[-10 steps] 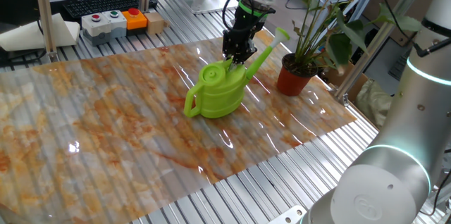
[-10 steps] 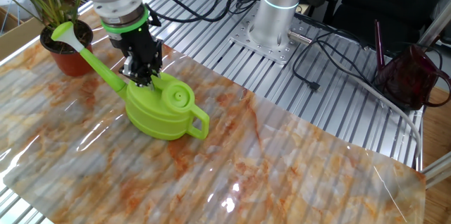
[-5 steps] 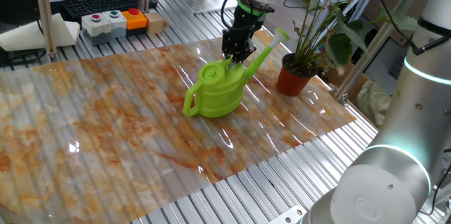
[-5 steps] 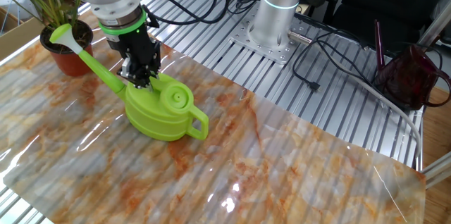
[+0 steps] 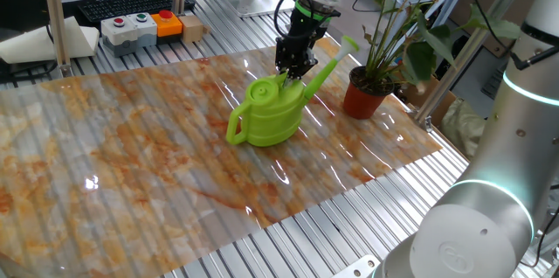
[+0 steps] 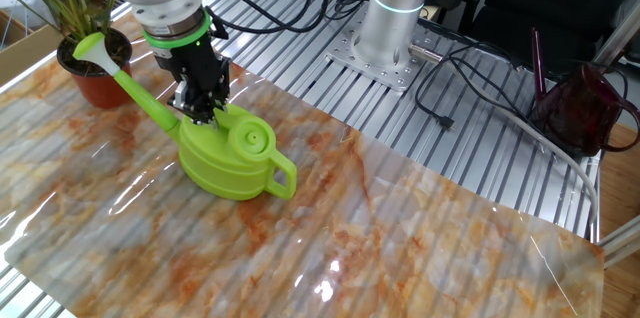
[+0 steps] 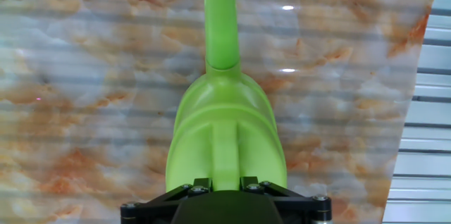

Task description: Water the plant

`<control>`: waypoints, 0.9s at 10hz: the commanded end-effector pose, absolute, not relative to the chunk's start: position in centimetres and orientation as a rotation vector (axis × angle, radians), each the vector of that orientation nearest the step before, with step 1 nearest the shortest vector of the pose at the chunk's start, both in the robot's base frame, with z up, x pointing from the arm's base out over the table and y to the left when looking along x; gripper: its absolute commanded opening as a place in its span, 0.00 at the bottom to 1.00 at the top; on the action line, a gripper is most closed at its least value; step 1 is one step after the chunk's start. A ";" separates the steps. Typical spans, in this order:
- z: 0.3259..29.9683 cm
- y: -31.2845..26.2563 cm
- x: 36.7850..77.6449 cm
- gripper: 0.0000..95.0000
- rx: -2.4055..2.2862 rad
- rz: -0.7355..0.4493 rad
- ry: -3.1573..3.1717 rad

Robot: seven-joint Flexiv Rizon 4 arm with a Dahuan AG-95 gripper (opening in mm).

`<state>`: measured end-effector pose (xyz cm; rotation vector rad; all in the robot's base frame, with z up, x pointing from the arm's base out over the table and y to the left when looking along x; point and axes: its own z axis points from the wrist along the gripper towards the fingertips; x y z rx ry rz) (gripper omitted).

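CHANGE: none, watering can unmoved | GRIPPER [image 5: 289, 70]: clamped on lime-green plastic watering can [image 5: 266, 114] top rib | RELATION: spout axis toward 2 o'clock, terracotta-potted leafy plant [image 5: 364, 93] beyond tip.

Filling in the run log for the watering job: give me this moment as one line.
phase: grasp | gripper: shut on watering can top | can: on table | spout: toward plant | pouring: not yet
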<state>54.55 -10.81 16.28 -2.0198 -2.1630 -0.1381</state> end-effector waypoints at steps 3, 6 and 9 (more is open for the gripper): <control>16.1 -10.7 54.6 0.00 -1.970 -0.177 -2.210; 15.9 -10.7 54.7 0.00 -1.973 -0.174 -2.215; 15.7 -10.6 54.8 0.00 -1.989 -0.172 -2.209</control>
